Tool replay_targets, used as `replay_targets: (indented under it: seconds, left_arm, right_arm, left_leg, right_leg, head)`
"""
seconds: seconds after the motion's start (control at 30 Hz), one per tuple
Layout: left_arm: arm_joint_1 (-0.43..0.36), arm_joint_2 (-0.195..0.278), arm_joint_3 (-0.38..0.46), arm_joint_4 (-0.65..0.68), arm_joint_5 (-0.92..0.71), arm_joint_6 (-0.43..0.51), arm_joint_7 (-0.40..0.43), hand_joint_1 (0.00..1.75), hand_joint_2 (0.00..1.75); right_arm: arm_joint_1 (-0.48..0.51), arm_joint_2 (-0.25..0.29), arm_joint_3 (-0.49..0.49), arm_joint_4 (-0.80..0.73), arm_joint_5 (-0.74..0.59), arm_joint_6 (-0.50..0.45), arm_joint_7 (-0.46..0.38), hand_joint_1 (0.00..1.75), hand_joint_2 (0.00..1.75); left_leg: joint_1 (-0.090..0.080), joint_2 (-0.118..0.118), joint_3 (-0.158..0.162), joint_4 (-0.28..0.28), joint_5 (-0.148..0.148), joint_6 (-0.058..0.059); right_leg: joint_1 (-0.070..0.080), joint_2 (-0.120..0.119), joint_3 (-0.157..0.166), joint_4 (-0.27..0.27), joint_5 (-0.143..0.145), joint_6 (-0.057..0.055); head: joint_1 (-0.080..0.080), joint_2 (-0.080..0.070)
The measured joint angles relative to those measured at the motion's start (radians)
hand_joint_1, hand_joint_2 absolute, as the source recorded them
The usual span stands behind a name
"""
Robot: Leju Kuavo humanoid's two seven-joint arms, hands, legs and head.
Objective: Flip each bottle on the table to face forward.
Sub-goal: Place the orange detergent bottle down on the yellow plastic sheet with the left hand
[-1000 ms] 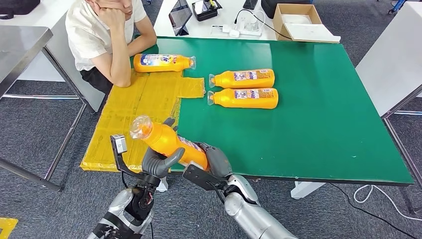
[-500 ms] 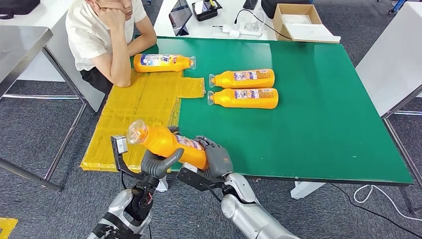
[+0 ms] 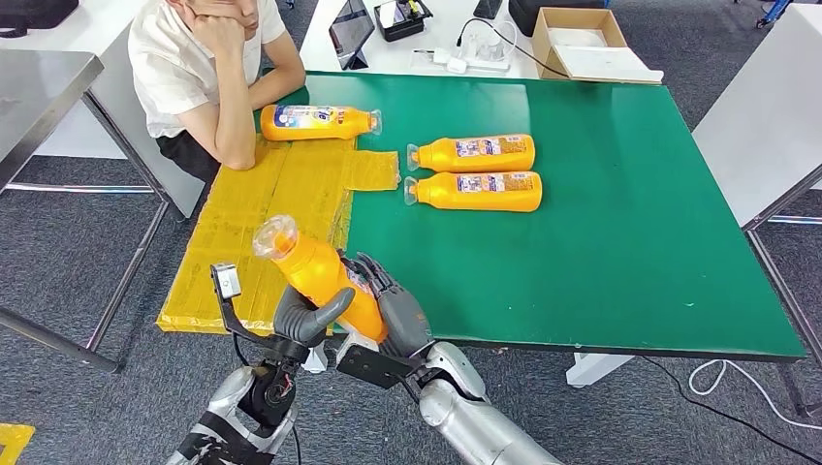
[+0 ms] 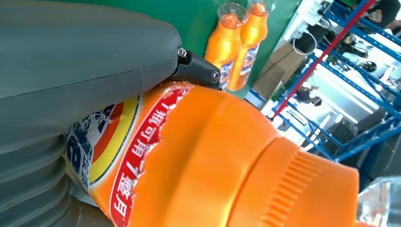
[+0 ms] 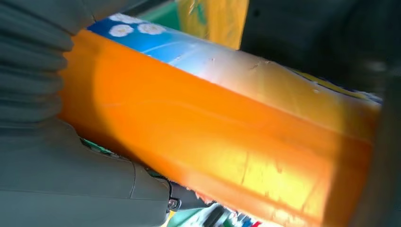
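An orange bottle (image 3: 320, 276) with a clear cap is held off the table at its near edge, tilted with the cap up and to the left. My left hand (image 3: 305, 315) grips it from below, thumb across its body. My right hand (image 3: 393, 310) holds its lower right side with the fingers laid on the label. In the left wrist view the bottle (image 4: 213, 156) shows its red and blue label under my thumb (image 4: 71, 61). The right wrist view shows the bottle's side (image 5: 213, 137) close up. Three more orange bottles lie on their sides: one (image 3: 317, 122) by the person and two (image 3: 472, 153) (image 3: 475, 191) mid-table.
A green table (image 3: 601, 242) carries a yellow sheet (image 3: 271, 213) on its left part. A seated person (image 3: 208, 68) leans an elbow on that sheet's far end. Behind stands a white table with a cardboard box (image 3: 582, 44) and a tablet (image 3: 351, 29).
The held bottle has tipped more upright, its cap rising. My right hand has shifted left and turned further around the bottle. The lying bottles and the person have not moved.
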Motion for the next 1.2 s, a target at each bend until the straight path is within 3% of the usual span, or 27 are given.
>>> replay_targets:
  seconds: [0.23,0.37,0.5,0.67,1.0,1.1,1.2]
  left_arm:
    - [0.001,0.007,0.001,-0.019,0.044,-0.029,-0.016,1.75,1.75]
    - [-0.001,0.007,-0.001,-0.038,-0.003,0.005,-0.039,1.75,1.75]
    - [-0.031,0.014,0.001,-0.050,-0.172,0.151,-0.099,1.75,1.75]
    - [-0.105,0.043,0.058,-0.054,-0.556,0.454,-0.180,1.75,1.75]
    - [-0.143,0.056,0.113,-0.054,-0.647,0.496,-0.190,1.75,1.75]
    - [-0.167,0.065,0.127,-0.026,-0.813,0.625,-0.155,1.75,1.75]
    - [-0.245,0.081,0.151,0.085,-1.075,0.733,-0.102,1.75,1.75]
  right_arm:
    - [0.011,-0.012,0.000,-0.049,-0.064,0.053,-0.052,0.00,0.00]
    - [0.014,-0.014,0.000,-0.057,-0.042,-0.002,-0.054,0.00,0.00]
    - [0.030,-0.021,0.001,-0.066,0.021,-0.117,-0.005,0.00,0.00]
    - [0.058,-0.044,-0.010,-0.128,0.085,-0.216,0.061,0.00,0.00]
    - [0.074,-0.065,-0.025,-0.200,0.108,-0.223,0.081,0.00,0.00]
    - [0.080,-0.065,-0.032,-0.223,0.121,-0.247,0.080,0.00,0.00]
    - [0.093,-0.062,-0.035,-0.278,0.144,-0.266,0.077,0.00,0.00]
  left_leg:
    - [0.000,0.000,0.000,0.000,0.000,0.000]
    - [0.000,0.000,0.000,0.000,0.000,0.000]
    - [0.000,0.000,0.000,0.000,0.000,0.000]
    - [0.001,0.000,0.000,0.000,0.001,0.000]
    - [0.000,0.000,0.000,0.000,0.000,0.000]
    - [0.000,0.000,0.000,0.000,0.000,0.000]
    - [0.001,0.000,0.000,0.000,0.001,-0.001]
  right_leg:
    - [0.000,0.000,0.000,0.000,0.000,0.000]
    - [0.000,0.000,0.000,0.000,0.000,0.000]
    - [0.000,0.000,0.000,0.000,0.000,0.000]
    - [0.001,0.000,0.000,0.000,0.000,0.000]
    - [0.000,0.000,0.000,0.000,0.000,0.000]
    - [0.000,0.000,0.000,0.000,0.000,0.000]
    - [0.001,0.000,0.000,0.000,0.000,0.000]
  head:
    - [0.000,0.000]
    - [0.000,0.000]
    - [0.000,0.000]
    - [0.000,0.000]
    - [0.000,0.000]
    - [0.000,0.000]
    - [0.000,0.000]
